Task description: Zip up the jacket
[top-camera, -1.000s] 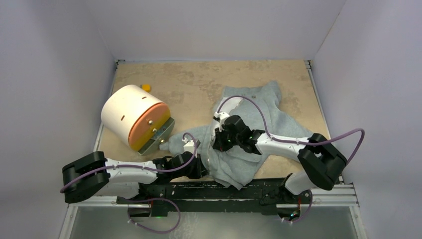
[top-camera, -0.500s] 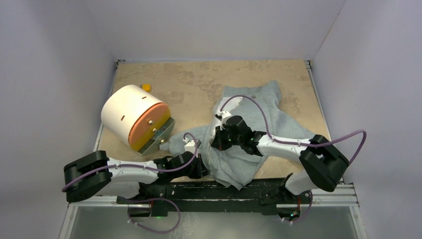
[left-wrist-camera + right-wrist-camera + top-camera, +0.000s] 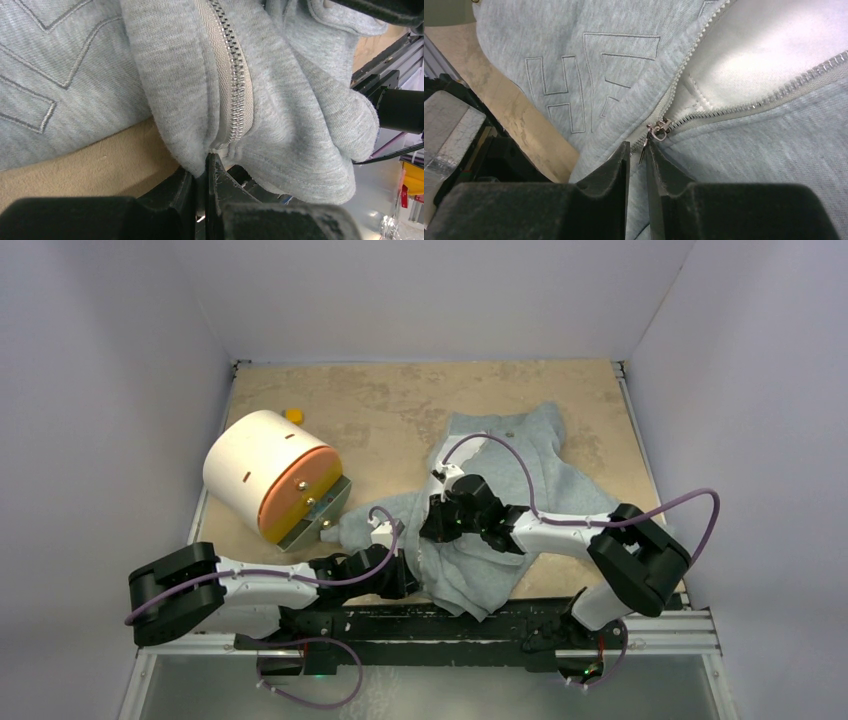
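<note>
Writing: there is no brand or printed label. The chest of the jacket (image 3: pixel 560 485) has stitched outline shapes (image 3: pixel 574 90) that look like block letters. They are seen at an angle and I cannot read them for sure.
Jacket place: it lies crumpled on the tan table (image 3: pixel 400 400), right of centre, and its near edge reaches the arm bases.
Zipper: the metal teeth (image 3: pixel 232 75) are joined along the lower part. Above the slider (image 3: pixel 658 129) the two sides are apart and the white lining (image 3: pixel 764 50) shows.
Left gripper (image 3: pixel 206 167): it is pressed nearly closed and pinches the bottom hem right at the foot of the zipper.
Right gripper (image 3: pixel 638 150): only a narrow gap is left, and the zipper pull (image 3: pixel 643 150) hangs into it just below the slider. It is not held.
Hidden: the sleeves and pockets are lost in folds. In the top view both sets of fingers are buried in cloth.
Other things: a white drum with an orange face (image 3: pixel 262 472) stands at the left, close to the jacket. A small yellow thing (image 3: pixel 293 415) lies behind it, too small to name.
</note>
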{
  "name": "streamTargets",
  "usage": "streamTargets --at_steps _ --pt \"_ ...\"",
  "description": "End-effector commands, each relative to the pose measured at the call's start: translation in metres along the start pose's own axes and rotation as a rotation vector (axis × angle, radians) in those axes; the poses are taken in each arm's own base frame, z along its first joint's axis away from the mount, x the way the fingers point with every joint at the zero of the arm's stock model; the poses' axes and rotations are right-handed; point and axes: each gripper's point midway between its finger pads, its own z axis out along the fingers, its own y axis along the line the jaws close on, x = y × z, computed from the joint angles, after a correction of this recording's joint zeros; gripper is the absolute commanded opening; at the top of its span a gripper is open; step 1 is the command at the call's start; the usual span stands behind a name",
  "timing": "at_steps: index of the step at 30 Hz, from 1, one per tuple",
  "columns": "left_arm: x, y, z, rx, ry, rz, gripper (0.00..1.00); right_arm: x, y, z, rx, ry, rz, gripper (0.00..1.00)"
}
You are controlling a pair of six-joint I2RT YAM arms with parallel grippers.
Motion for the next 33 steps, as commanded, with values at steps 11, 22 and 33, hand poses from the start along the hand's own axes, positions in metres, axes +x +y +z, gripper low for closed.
streamTargets --at_steps 11,22,33 --pt "0.025 0.040 0.001 -0.134 0.096 0.042 0.00 -0.006 -0.004 0.004 0.031 -0.034 0.045 0.00" --pt "0.031 0.056 -0.001 -0.170 0.099 0.049 0.00 -0.060 0.027 -0.023 -0.153 -0.197 0.410 0.00" --pt "0.041 0.060 0.000 -0.192 0.124 0.058 0.00 -0.112 0.028 -0.042 -0.298 -0.329 0.687 0.00"
